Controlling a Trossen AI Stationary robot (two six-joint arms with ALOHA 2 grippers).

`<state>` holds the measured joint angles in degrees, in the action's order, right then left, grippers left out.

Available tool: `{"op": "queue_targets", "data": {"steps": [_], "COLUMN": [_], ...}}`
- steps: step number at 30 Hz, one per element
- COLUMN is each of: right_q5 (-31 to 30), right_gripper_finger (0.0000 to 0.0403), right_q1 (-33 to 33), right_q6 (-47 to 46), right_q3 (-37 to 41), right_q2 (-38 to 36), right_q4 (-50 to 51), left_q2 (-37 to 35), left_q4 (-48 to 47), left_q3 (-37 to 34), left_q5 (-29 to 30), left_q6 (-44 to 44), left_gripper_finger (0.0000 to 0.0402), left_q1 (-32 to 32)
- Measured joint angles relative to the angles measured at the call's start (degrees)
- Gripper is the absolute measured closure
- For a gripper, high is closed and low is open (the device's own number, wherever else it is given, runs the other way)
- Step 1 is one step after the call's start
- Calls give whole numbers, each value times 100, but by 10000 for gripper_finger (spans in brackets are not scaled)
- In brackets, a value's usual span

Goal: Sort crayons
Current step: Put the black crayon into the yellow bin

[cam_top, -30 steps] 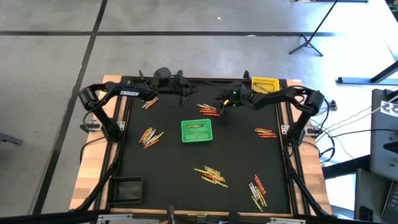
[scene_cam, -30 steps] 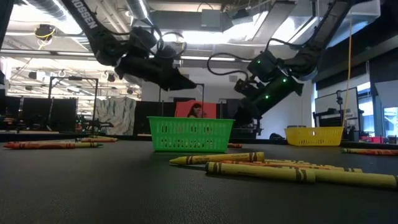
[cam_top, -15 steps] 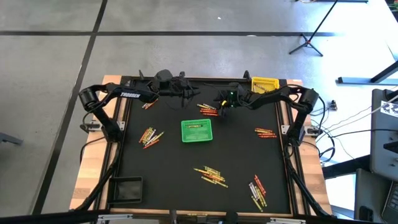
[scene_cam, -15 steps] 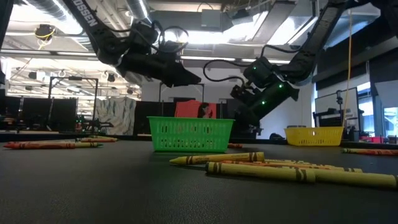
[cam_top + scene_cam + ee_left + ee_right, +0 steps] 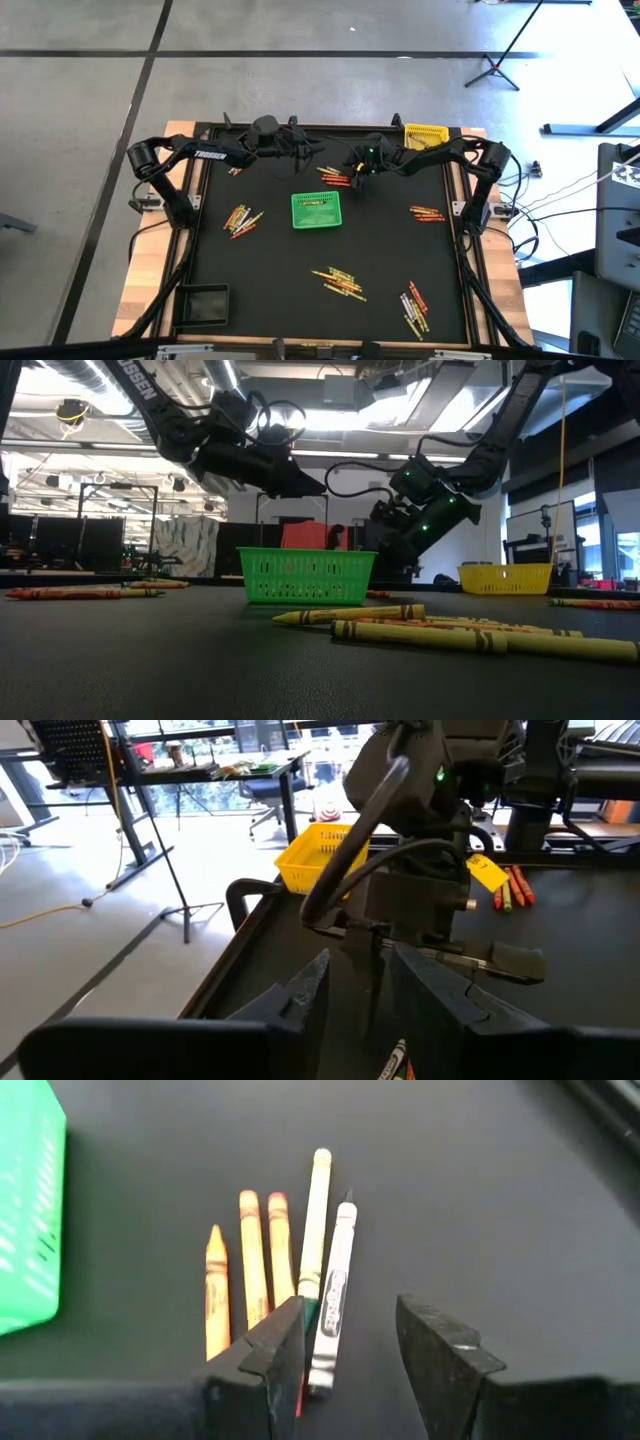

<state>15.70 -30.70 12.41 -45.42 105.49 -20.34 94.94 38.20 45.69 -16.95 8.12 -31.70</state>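
Crayons lie in small heaps on the black table. One heap (image 5: pixel 335 177) sits near the far edge, behind the green basket (image 5: pixel 316 210). My right gripper (image 5: pixel 350 1348) hovers open over this heap, slanting down from the right. A grey crayon (image 5: pixel 333 1300) lies between its fingers, beside a pale green crayon (image 5: pixel 316 1220) and orange ones (image 5: pixel 250 1255). No finger visibly touches them. My left gripper (image 5: pixel 355 985) is open and holds nothing. It hangs high above the table near the far edge (image 5: pixel 310 152), pointing almost level toward the right arm.
More crayon heaps lie at the left (image 5: pixel 240 218), near middle (image 5: pixel 338 281), near right (image 5: pixel 414 308) and right (image 5: pixel 427 212). A yellow basket (image 5: pixel 425 134) stands at the far right corner and a black basket (image 5: pixel 205 303) at the near left. The two arms are close together.
My left gripper has drifted toward the table's right edge, closer to the right arm, staying high and open.
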Motion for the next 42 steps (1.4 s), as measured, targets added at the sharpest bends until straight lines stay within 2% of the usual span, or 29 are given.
{"op": "queue_targets", "data": {"steps": [24,31,37,42], "right_q5": [40,-493,-537,-582], "right_gripper_finger": [245,245,245,282], "right_q1": [35,83,83,76], "right_q6": [16,-230,-190,-170], "right_q3": [-34,-407,-456,-463], "right_q2": [116,186,234,236], "right_q4": [159,1091,1110,1123], "left_q2": [2,2,2,2], "left_q4": [4,4,4,4], "left_q3": [0,2,2,2], "left_q5": [-1,-2,-2,-2], "left_q6": [2,0,0,1], "left_gripper_finger": [306,306,306,306], "left_q1": [2,2,4,35]}}
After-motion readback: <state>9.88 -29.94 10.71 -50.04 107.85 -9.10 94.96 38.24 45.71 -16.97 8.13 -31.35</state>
